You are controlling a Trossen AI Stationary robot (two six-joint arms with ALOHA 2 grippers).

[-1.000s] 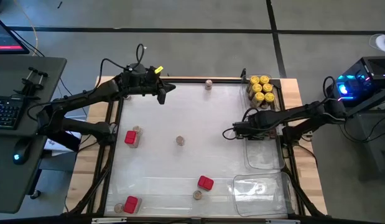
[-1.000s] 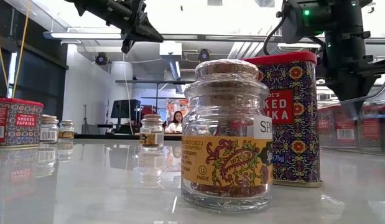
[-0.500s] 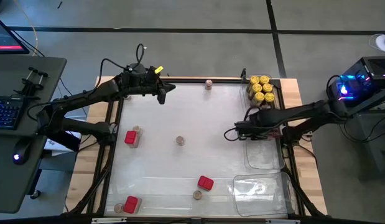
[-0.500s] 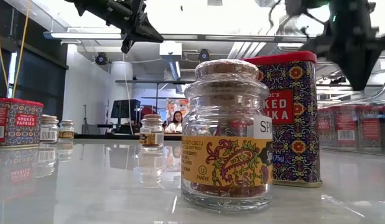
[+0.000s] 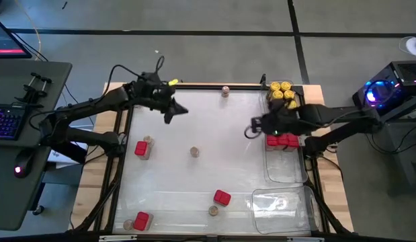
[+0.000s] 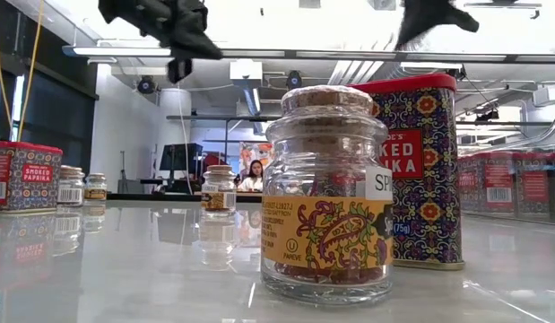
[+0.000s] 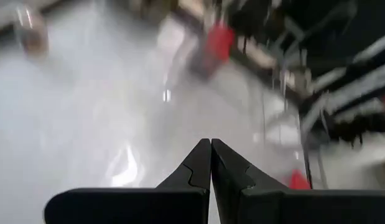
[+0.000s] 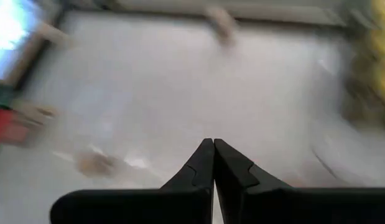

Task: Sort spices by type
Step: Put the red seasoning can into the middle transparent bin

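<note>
- The yellow-lidded jars (image 5: 282, 95) stand bunched in the far right corner, in the top of a clear tray (image 5: 285, 168) along the right edge.
- Just nearer than those, red tins (image 5: 282, 140) sit together in the same tray, partly under my right arm.
- 3 more red tins lie loose on the table (image 5: 208, 154): 1 at the left (image 5: 140, 148) with a cork-topped jar (image 5: 148, 142) touching it, 1 near the front middle (image 5: 222, 197) with a jar (image 5: 212, 210) just beside it, 1 at the front left corner (image 5: 141, 220) next to another jar (image 5: 129, 224).
- 1 cork-topped jar (image 5: 193, 152) stands alone mid-table, another (image 5: 225, 90) at the far edge.
- My right pincer (image 5: 253, 128) hangs over the table just left of the tray, fingers pressed together, holding nothing.
- My left pincer (image 5: 173, 111) hovers above the far left area, also closed and empty.
</note>
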